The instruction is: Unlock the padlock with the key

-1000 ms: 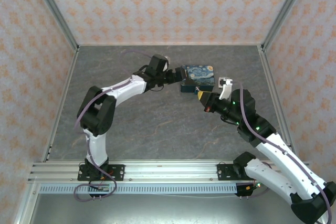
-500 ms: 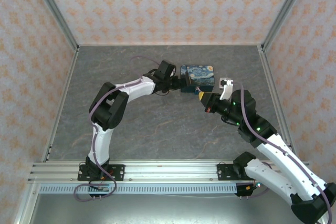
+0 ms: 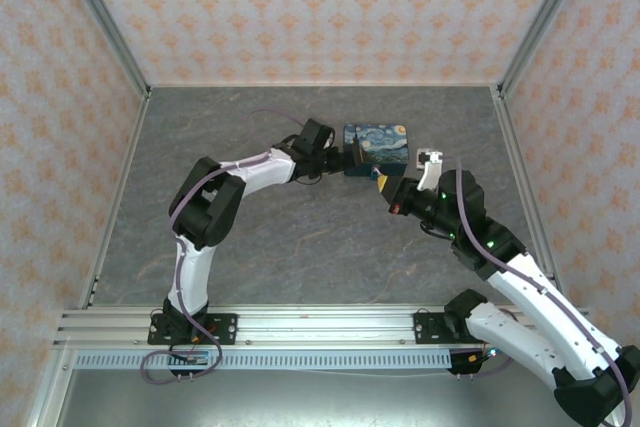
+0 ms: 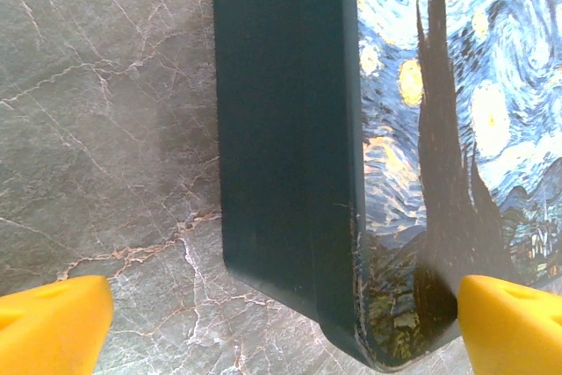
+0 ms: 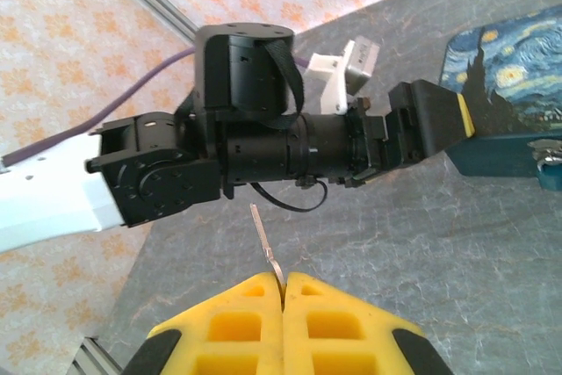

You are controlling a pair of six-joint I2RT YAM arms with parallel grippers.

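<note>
The key (image 5: pixel 269 241), a thin silvery blade, sticks up out of my right gripper (image 5: pixel 283 285), whose yellow fingers are shut on its head. That gripper (image 3: pixel 384 183) hovers just in front of the painted box (image 3: pixel 377 145). At the box's near side, cut by the frame edge, a small silvery piece (image 5: pixel 546 152) looks like the padlock's shackle; its body is mostly out of view. My left gripper (image 4: pixel 281 331) is open and straddles the box's near left corner (image 4: pixel 386 340). One yellow fingertip (image 4: pixel 53 322) is over the table, the other (image 4: pixel 514 322) over the lid.
The box (image 5: pixel 514 76) lies flat on the grey marbled table (image 3: pixel 290 237) toward the back middle. My left arm's black wrist (image 5: pixel 290 142) crosses just ahead of the key. Patterned walls and metal frame posts (image 3: pixel 100 22) enclose the table.
My left arm has folded its elbow inward and lowered its open gripper onto the box's left corner. The right gripper with the key has barely moved.
</note>
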